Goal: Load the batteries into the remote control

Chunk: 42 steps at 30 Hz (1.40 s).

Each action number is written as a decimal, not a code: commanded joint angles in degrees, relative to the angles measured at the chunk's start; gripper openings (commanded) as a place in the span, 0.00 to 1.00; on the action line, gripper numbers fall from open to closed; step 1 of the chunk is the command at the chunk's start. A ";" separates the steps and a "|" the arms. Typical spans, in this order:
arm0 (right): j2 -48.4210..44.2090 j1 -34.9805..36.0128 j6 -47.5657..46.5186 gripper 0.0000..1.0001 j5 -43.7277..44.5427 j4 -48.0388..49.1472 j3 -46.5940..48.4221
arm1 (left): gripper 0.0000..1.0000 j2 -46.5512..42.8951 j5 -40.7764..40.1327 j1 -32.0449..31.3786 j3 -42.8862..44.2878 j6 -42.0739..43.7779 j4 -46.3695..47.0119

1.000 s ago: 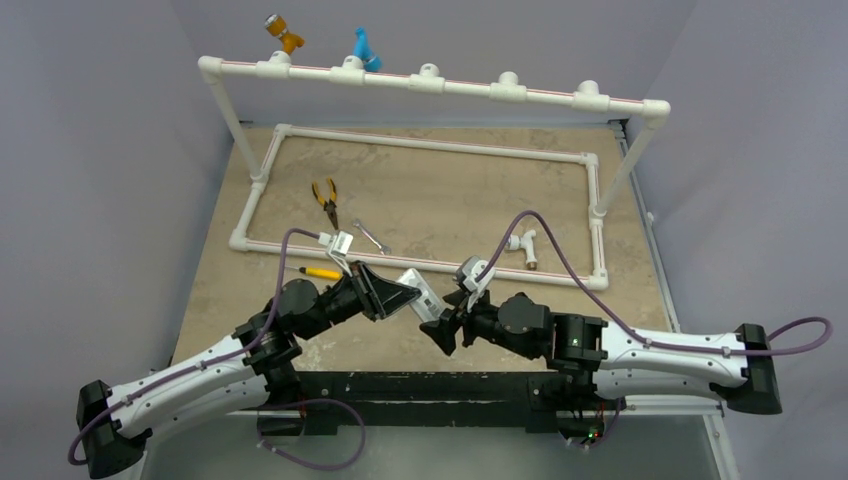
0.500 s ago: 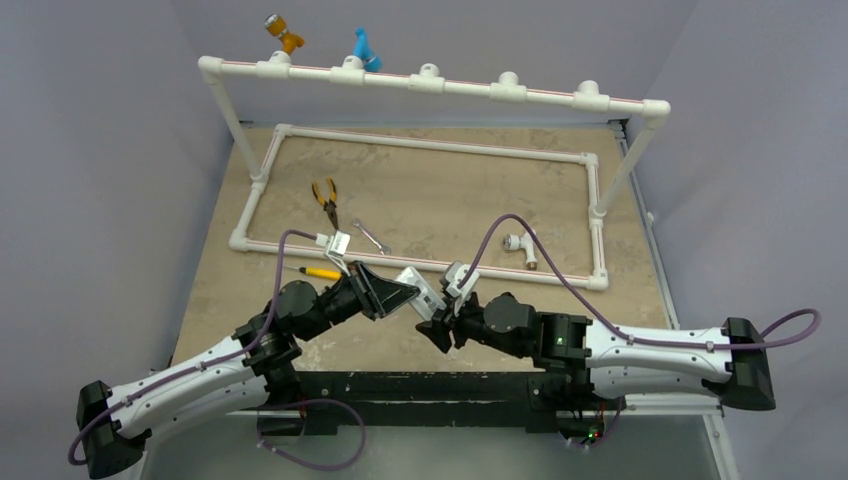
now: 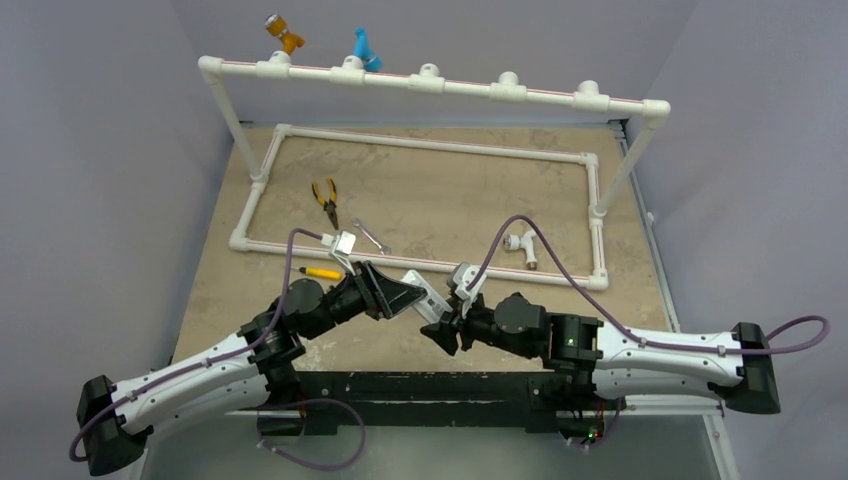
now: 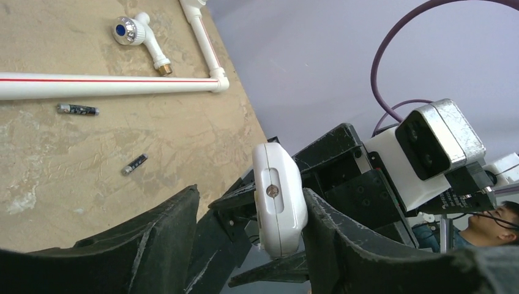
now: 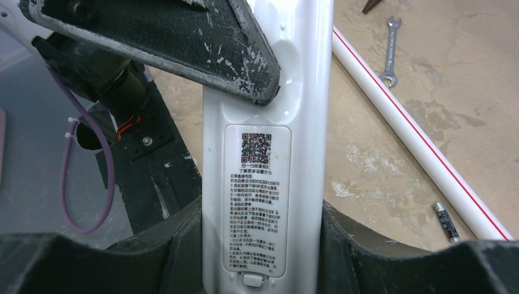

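Observation:
The white remote control (image 3: 421, 289) is held in the air between the two arms, near the table's front edge. In the right wrist view its back (image 5: 260, 171) faces the camera, with a labelled cover closed over it. My right gripper (image 5: 260, 211) is shut on its sides; it also shows from above (image 3: 441, 326). My left gripper (image 4: 251, 199) is open around the remote's other end (image 4: 278, 199), which rests against one finger (image 4: 343, 245). Two small dark batteries (image 4: 78, 109) (image 4: 134, 164) lie on the table beside the white pipe; one shows in the right wrist view (image 5: 447, 222).
A white PVC pipe frame (image 3: 420, 262) lies on the table, and a taller pipe rail (image 3: 430, 82) stands behind. Pliers (image 3: 325, 200) and a silver wrench (image 3: 371, 237) lie inside the frame, as does a white tap fitting (image 3: 522, 245). A yellow-handled screwdriver (image 3: 322, 272) lies left of the left gripper.
My right gripper has closed on the remote's near end. The left arm has shifted slightly, its jaws still around the other end.

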 commanded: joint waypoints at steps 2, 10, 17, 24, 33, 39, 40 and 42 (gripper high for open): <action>0.38 0.14 -1.12 0.00 -1.97 -0.72 1.28 | 0.60 0.58 0.14 -0.03 1.40 0.28 1.15; 1.57 0.19 -1.58 0.00 -3.20 -1.88 1.86 | 0.49 0.53 0.14 -0.03 1.57 0.46 0.81; 0.63 0.21 -1.66 0.00 -1.57 -0.96 1.75 | 0.46 0.73 0.14 -0.03 1.24 0.10 0.87; 0.90 0.18 -2.99 0.00 -0.92 -0.72 2.69 | 0.49 1.21 1.61 -0.03 1.43 0.04 1.36; 1.15 0.14 -3.12 0.00 0.00 -0.96 3.03 | 0.43 1.49 1.90 -0.03 1.39 0.02 1.49; 0.08 0.14 -3.35 0.00 1.44 -0.21 2.25 | 0.42 1.47 1.90 -0.03 1.17 -0.07 1.49; -0.05 0.16 -3.42 0.00 1.46 -0.14 2.19 | 0.41 1.48 1.94 -0.03 1.14 -0.07 1.49; -0.19 0.14 -3.49 0.00 1.78 -0.23 2.15 | 0.35 1.48 1.99 -0.03 1.13 -0.05 1.49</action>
